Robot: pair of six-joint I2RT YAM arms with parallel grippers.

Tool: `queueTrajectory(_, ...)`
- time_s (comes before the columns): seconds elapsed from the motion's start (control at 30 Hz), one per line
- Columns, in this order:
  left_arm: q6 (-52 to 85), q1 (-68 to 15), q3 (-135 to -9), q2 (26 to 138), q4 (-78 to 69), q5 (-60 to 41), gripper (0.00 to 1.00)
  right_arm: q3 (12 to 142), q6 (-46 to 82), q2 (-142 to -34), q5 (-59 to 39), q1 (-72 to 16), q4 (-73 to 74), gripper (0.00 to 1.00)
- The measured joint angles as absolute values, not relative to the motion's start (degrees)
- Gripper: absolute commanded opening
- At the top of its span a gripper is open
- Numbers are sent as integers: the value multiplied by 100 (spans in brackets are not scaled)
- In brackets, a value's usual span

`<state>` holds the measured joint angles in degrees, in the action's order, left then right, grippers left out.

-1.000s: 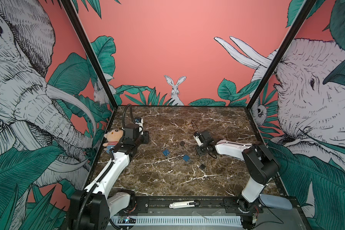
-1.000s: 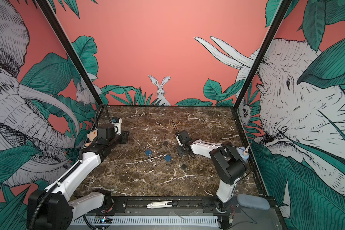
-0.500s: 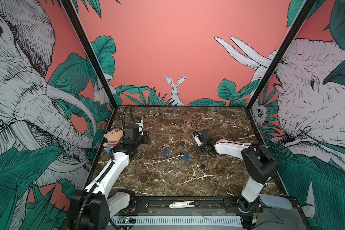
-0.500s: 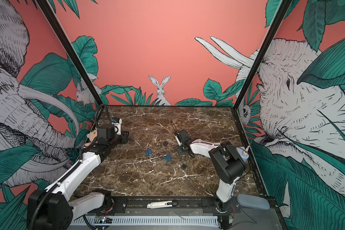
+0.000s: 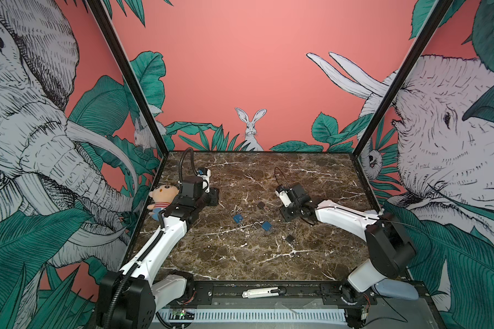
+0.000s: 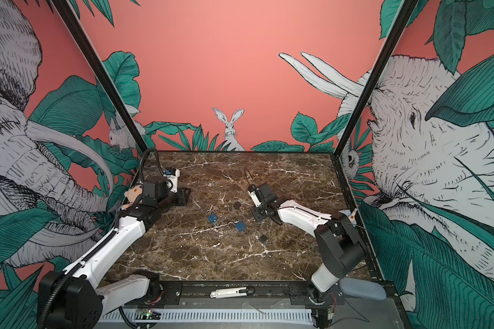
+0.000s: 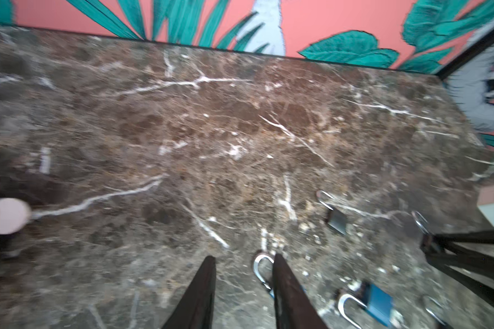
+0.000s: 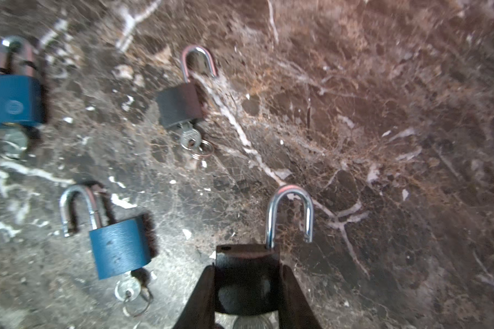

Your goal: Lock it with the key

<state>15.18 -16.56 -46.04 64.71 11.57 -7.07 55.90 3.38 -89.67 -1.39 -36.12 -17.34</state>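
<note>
Right wrist view: my right pincer (image 8: 246,267) pinches the padlock (image 8: 246,255) by its body. The shackle (image 8: 290,210) stands open, and what looks like the key (image 8: 251,323) sits beneath. My left pincer (image 7: 243,256) hangs spread and empty over the marble (image 7: 183,128). Step in hand: lock grasped. Next, I judge: press the shackle home, then turn the key.

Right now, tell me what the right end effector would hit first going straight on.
Likely only bare table: the right end effector grips a black padlock whose open shackle leads, and no other lock lies in line. Depth is unclear.
</note>
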Motion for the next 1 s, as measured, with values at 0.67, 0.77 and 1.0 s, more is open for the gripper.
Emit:
queueTrajectory(0.67,2676,-3277,-5304,7673,1066,-2211,37,5996,252,-7887,-526,-4499,-2480,12)
queueTrajectory(0.77,2753,-3420,-5483,7854,921,-2333,38,5999,252,-7889,-517,-4602,-2517,12)
queueTrajectory(1.0,2934,-3597,-5669,8176,561,-2515,38,6084,250,-7905,-469,-4764,-2526,11)
